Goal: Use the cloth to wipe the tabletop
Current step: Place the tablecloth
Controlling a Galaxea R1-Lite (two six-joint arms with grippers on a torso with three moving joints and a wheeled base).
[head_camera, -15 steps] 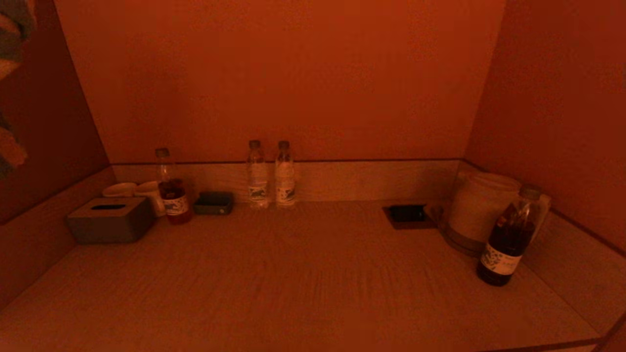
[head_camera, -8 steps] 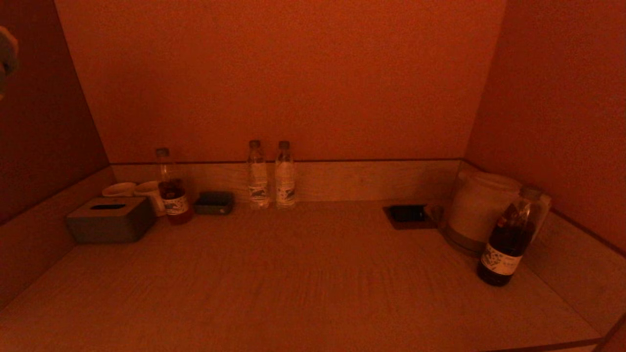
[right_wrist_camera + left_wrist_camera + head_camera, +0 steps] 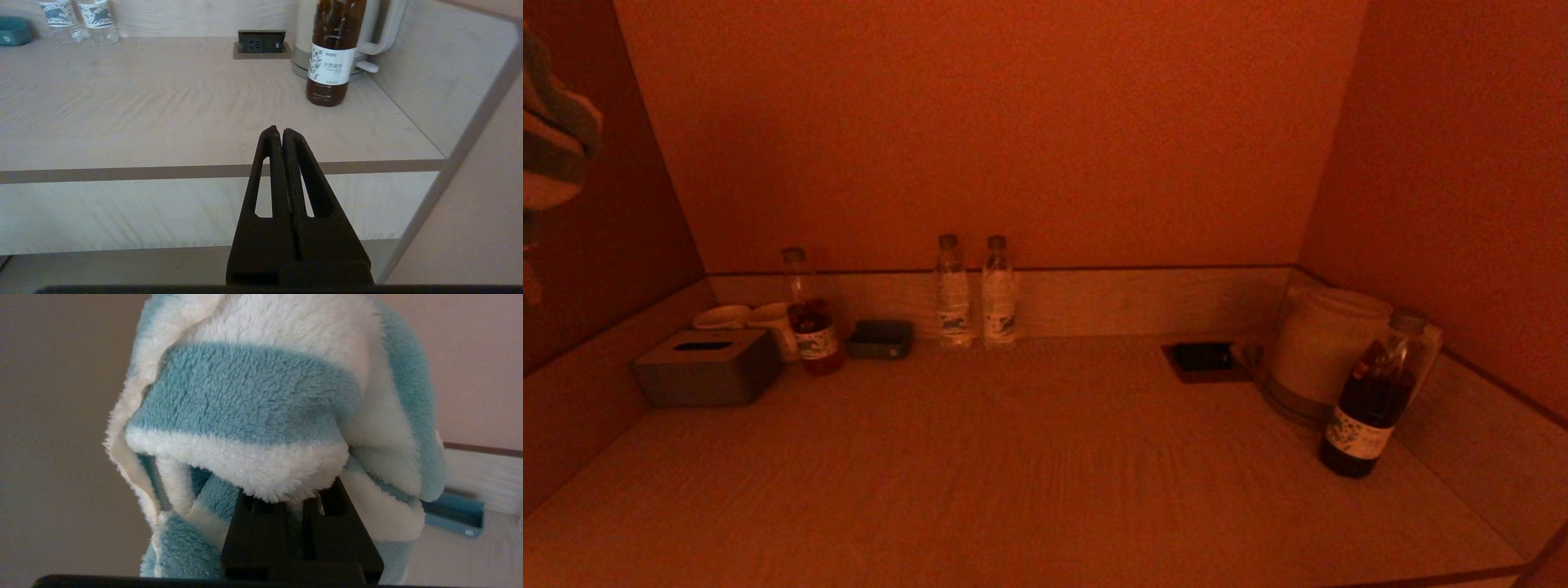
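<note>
A fluffy blue-and-white striped cloth (image 3: 261,404) hangs bunched over my left gripper (image 3: 296,498), whose black fingers are shut on it; the fingertips are buried in the fabric. In the head view the cloth (image 3: 551,155) shows at the far left edge, held high above the wooden tabletop (image 3: 1013,465). My right gripper (image 3: 281,131) is shut and empty, parked in front of the tabletop's front edge (image 3: 163,171), outside the head view.
Along the back stand a tissue box (image 3: 707,367), cups (image 3: 743,317), a dark drink bottle (image 3: 810,314), a small dark tray (image 3: 880,339) and two water bottles (image 3: 976,292). At the right are a socket (image 3: 1202,358), a kettle (image 3: 1319,347) and a dark bottle (image 3: 1372,396).
The cloth at the far left edge of the head view has shifted, rising nearly out of view half a second ago and now showing again, lower and further in. Nothing on the tabletop moved.
</note>
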